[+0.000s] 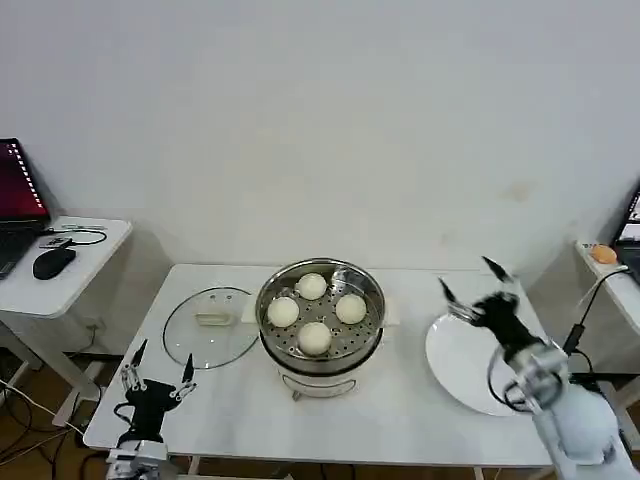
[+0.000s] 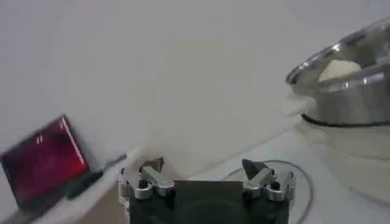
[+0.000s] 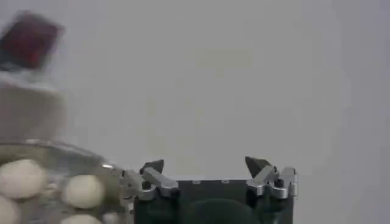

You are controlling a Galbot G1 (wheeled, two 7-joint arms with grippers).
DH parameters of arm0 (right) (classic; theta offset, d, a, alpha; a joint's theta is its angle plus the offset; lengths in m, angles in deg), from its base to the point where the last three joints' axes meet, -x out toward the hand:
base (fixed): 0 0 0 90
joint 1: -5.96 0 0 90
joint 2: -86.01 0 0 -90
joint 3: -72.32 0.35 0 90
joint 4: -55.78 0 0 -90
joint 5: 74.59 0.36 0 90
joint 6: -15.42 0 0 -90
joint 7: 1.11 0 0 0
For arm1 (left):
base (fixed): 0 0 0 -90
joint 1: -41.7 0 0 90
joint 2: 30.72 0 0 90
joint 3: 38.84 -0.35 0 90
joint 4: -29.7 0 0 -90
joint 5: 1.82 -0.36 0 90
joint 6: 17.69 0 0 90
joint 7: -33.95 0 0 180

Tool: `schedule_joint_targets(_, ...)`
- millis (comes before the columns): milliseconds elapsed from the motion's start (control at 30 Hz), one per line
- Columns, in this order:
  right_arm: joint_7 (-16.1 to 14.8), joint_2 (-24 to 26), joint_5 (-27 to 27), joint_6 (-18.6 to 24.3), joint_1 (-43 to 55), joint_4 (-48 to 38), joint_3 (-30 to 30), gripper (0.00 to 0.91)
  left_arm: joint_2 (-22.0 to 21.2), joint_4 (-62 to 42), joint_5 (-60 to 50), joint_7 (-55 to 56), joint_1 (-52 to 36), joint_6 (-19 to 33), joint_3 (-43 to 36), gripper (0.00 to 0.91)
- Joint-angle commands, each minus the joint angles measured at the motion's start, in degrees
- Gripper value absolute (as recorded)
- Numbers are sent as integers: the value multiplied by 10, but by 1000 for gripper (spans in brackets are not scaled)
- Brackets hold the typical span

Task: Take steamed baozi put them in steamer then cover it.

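All four steamed baozi (image 1: 314, 311) sit in the steamer (image 1: 320, 330), so the cover (image 1: 211, 327) comes next. It lies flat on the table (image 1: 250, 415), just ahead of the empty, wide-open left gripper (image 1: 157, 377), its white bar handle running crosswise. The right gripper (image 1: 470, 290), also spread and empty, hangs beyond the steamer, farther from the cover.

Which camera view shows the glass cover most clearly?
The head view: the cover lies flat on the table, whole, left of the steamer, handle up. The left wrist view catches part of its rim behind the open left gripper. The right wrist view looks elsewhere.
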Motion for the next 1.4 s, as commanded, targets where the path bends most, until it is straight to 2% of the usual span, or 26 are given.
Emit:
schedule_joint_targets(33,-5,-131,-12,86,-178,20,192,907,57,-151,-268,5,-118,25,-45,907)
schedule_joint_targets(200,-2,-144,-17,94,-192,21,195,907,64,-230,-304,5,-194,27,-92,907)
schedule_joint_targets(433,4,-159,-22,92,-194,23,196,907,60,-299,-330,5,-256,26,-135,907)
schedule_joint_targets(900,5,-170,-25,87,-200,29,182,907,38,-469,-379,20,-381,26,-162,907)
schedule_joint_targets(1400,6,-182,-37,87,-200,35,163,907,21,-521,-390,21,-433,23,-173,907)
